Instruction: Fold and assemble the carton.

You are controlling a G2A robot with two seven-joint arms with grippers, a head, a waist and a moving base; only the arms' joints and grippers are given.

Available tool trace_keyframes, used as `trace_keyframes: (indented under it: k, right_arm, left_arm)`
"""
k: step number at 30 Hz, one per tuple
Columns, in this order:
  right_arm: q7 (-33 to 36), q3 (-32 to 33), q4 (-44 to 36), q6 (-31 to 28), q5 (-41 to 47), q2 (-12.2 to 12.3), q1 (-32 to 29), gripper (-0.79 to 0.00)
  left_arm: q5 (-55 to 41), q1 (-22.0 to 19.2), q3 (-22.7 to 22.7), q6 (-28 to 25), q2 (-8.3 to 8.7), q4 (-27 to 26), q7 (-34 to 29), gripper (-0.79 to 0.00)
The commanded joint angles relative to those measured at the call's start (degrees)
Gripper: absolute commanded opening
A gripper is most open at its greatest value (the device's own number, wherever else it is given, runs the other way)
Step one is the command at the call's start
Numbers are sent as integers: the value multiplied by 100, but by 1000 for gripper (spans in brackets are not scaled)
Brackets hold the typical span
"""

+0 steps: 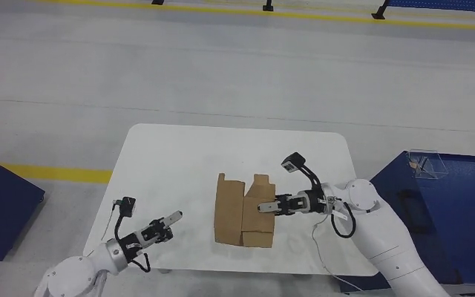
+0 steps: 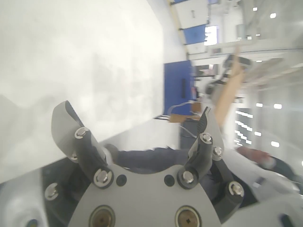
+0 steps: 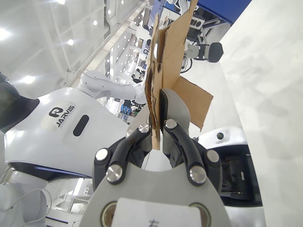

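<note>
Right up close, the right pincer is clamped down on the brown, flattened corrugated cardboard carton. One dark fingertip pad presses flat on the sheet's near side and the other finger backs it from behind. The cardboard's raw edge runs straight between the two jaws, no gap at all.

From the top view, that grip sits midway along the carton's right-hand edge. The carton lies toward the front of the white, round-cornered counter, a little right of centre. It shows two long panels side by side, short flaps at the far end and another flap at the near right corner. From the right wrist, one flap juts out sideways from the main sheet. Whether the carton's underside touches the counter, I can't tell.

Over on the other side, the left pincer has its fingers spread wide, nothing between them. It hangs over the counter's front left corner, well apart from the carton, tips aimed toward it.

Off the counter's right end stands a blue cabinet with a small clear plastic stand on top.
</note>
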Motion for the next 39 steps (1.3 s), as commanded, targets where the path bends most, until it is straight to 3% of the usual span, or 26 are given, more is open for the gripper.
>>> trace_keyframes:
  k: [1, 4, 11, 12, 17, 30, 31, 32, 39]
  right_arm:
    - [53, -138, 57, 53, 96, -21, 42, -785]
    - [81, -392, 103, 81, 152, -68, 94, -785]
    - [50, -850, 198, 50, 301, -178, 169, -785]
    - [34, -897, 215, 33, 302, -191, 181, -785]
    - [-14, -1072, 264, -14, 267, -228, 227, -785]
    - [10, -1155, 320, 11, 274, -219, 302, -785]
    - [10, -1155, 320, 11, 274, -219, 302, -154]
    - [10, -1155, 320, 11, 274, -219, 302, 0]
    - [10, -1155, 320, 11, 274, -219, 302, 0]
  left_arm:
    - [-1170, -247, 28, 291, 9, 325, -667, 0]
    - [-1127, -359, 267, -66, 1, 412, -711, 0]
    - [-582, -97, 837, -722, -2, 19, -640, 0]
    - [-565, -52, 874, -800, -2, -26, -600, -58]
    - [-676, 75, 915, -1023, 14, -131, -519, -785]
    - [-1054, 49, 815, -1005, 48, -45, -642, -785]
    - [-1054, 49, 815, -1005, 48, -45, -642, -785]
    - [-1054, 49, 815, -1005, 48, -45, -642, -785]
    - [-1054, 49, 815, -1005, 48, -45, -642, -785]
